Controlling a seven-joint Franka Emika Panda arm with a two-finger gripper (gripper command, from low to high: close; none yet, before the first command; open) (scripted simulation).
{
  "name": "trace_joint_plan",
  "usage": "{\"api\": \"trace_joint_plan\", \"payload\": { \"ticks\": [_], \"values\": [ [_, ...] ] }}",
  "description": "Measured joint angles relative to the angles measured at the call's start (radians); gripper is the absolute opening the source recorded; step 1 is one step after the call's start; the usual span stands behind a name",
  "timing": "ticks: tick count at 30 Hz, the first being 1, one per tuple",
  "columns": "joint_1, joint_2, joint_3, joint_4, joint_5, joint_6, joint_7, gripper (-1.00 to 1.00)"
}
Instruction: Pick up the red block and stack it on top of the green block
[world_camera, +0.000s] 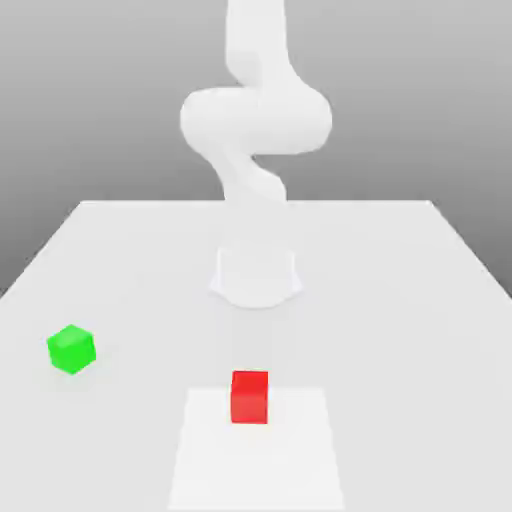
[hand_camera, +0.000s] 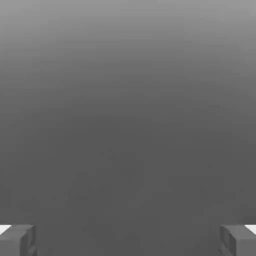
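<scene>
Pale tabletop (world_camera: 390, 330) with a brighter white patch (world_camera: 256, 470) near its front edge; grey backdrop (world_camera: 100, 90), darkening downward.

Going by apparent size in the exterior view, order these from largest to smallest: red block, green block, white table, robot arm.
1. White table
2. Robot arm
Red block and green block: too alike to rank.

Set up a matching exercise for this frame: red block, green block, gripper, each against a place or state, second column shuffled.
Column one
1. Red block
2. Green block
3. Gripper

Column two
A. Standing open, nothing between its fingers
B. Out on the tabletop toward the exterior view's left
C. At the edge of the bright white patch

Right pairs: 1-C, 2-B, 3-A
</scene>
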Motion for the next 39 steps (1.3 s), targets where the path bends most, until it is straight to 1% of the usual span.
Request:
{"api": "trace_joint_plan", "payload": {
  "ticks": [12,17,19,24,25,32,39],
  "values": [
    [-0.008,0.396,-0.006,-0.345,-0.004,0.288,-0.001,0.00],
    [-0.010,0.611,-0.011,-0.499,-0.004,0.440,-0.003,0.00],
    [-0.012,0.710,-0.010,-0.516,0.000,0.517,-0.006,0.00],
    [-0.015,0.900,-0.005,-0.499,0.007,0.678,-0.011,0.00],
    [-0.016,0.924,-0.004,-0.496,0.008,0.699,-0.011,-1.00],
    [-0.018,0.924,-0.002,-0.496,0.004,0.699,-0.008,-1.00],
    [-0.016,0.695,-0.006,-0.528,-0.002,0.502,-0.004,-1.00]
  ]
}}
